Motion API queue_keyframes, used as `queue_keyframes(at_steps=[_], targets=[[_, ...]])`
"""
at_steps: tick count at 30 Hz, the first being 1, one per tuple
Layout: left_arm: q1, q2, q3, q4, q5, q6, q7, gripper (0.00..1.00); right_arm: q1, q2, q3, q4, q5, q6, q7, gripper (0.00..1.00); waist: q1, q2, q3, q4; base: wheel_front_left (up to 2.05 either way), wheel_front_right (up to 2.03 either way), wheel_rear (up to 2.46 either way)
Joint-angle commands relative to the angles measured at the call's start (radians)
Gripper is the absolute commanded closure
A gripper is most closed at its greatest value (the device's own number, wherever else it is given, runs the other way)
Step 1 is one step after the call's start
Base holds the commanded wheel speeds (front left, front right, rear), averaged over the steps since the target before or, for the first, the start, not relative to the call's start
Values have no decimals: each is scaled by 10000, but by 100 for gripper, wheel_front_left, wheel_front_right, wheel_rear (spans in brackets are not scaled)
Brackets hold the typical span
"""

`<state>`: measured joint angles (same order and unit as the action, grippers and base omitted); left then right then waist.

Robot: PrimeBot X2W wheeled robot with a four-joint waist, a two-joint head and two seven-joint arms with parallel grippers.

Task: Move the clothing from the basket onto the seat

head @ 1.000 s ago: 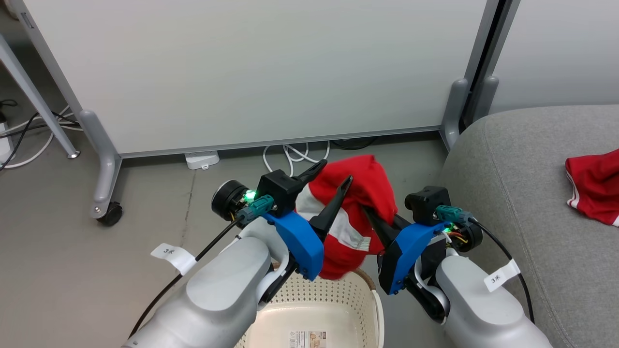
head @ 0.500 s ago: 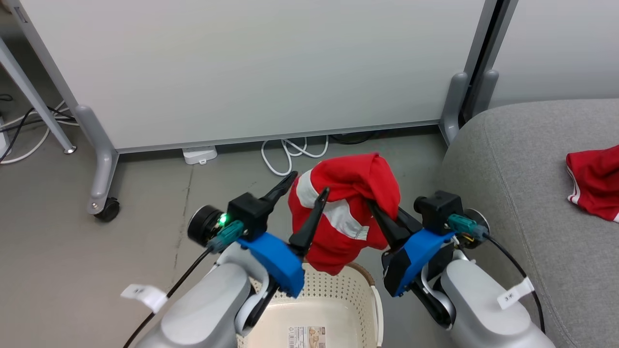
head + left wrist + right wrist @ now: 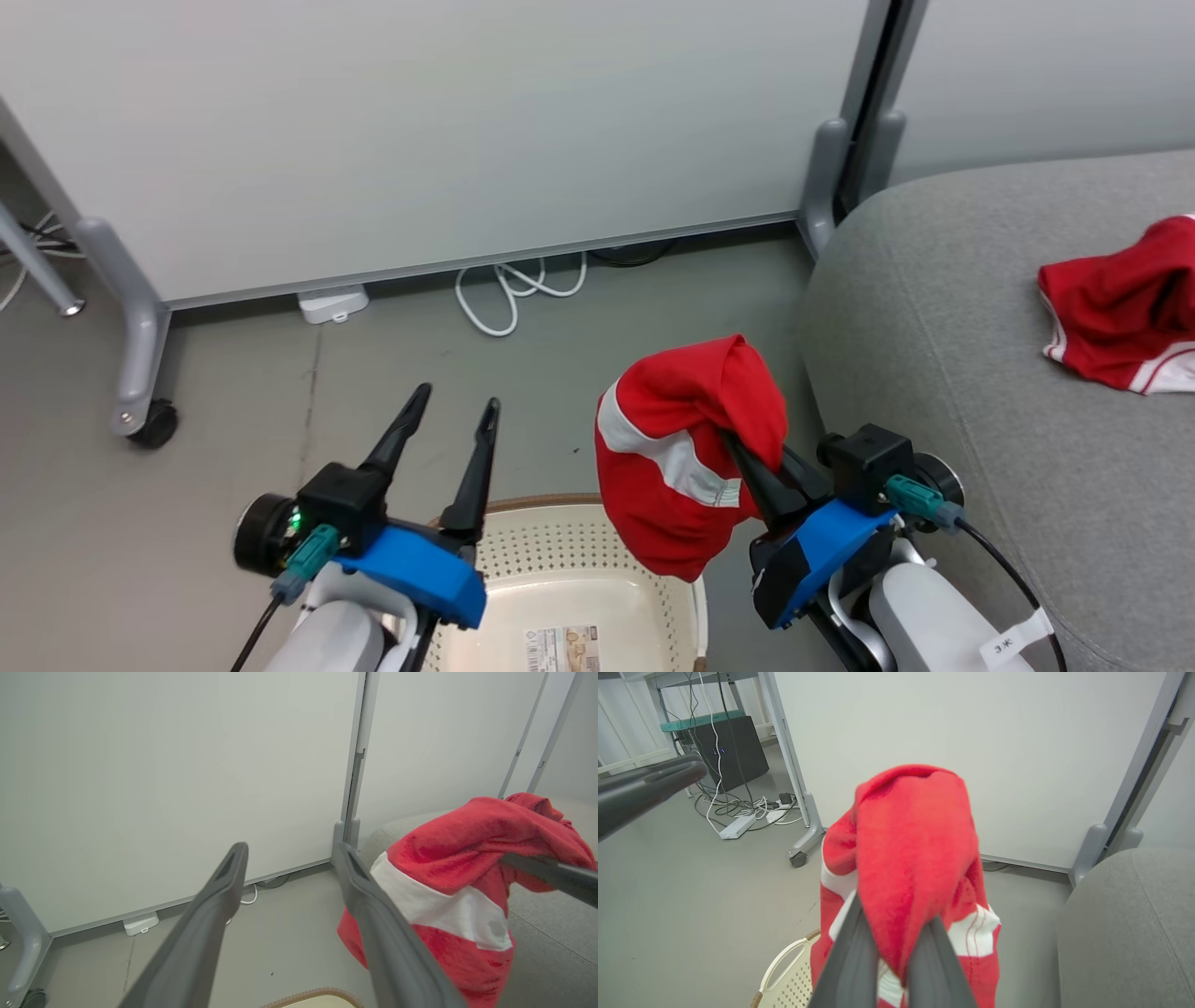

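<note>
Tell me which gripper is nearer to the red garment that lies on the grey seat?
The right. The right gripper, shut on the other red garment, hangs beside the seat, left of the lying garment. The left gripper stands open farther left, by the basket.

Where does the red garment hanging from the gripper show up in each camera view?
Head view: the held garment is right of centre, draped over the right gripper.
Left wrist view: right half, in front of the grey seat.
Right wrist view: centre, hanging over the two fingers.
Shared landmark: the basket, its rim to the lower left of the cloth in each view.
</note>
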<state>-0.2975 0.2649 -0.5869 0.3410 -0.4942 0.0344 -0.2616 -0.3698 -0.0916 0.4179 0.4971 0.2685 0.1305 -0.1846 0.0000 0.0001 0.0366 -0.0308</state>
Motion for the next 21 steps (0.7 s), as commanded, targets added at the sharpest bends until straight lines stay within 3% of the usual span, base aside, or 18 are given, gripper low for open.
queue_keyframes(at_steps=[1, 11, 21], targets=[[322, 57, 312, -122, 193, 13, -49, 0, 255, 18, -125, -280, -137, 5, 130, 100, 0, -1, 27, -276, 0, 0, 0], [1474, 146, 1701, -314, 949, -92, -49, 0, 936, 154, -468, -1644, -450, 5, 772, 100, 0, -1, 292, -1740, 0, 0, 0], [1409, -124, 2254, -441, 1533, -459, -50, 0, 1129, 270, -609, -2222, -461, 5, 855, 100, 0, -1, 745, -3270, 0, 0, 0]])
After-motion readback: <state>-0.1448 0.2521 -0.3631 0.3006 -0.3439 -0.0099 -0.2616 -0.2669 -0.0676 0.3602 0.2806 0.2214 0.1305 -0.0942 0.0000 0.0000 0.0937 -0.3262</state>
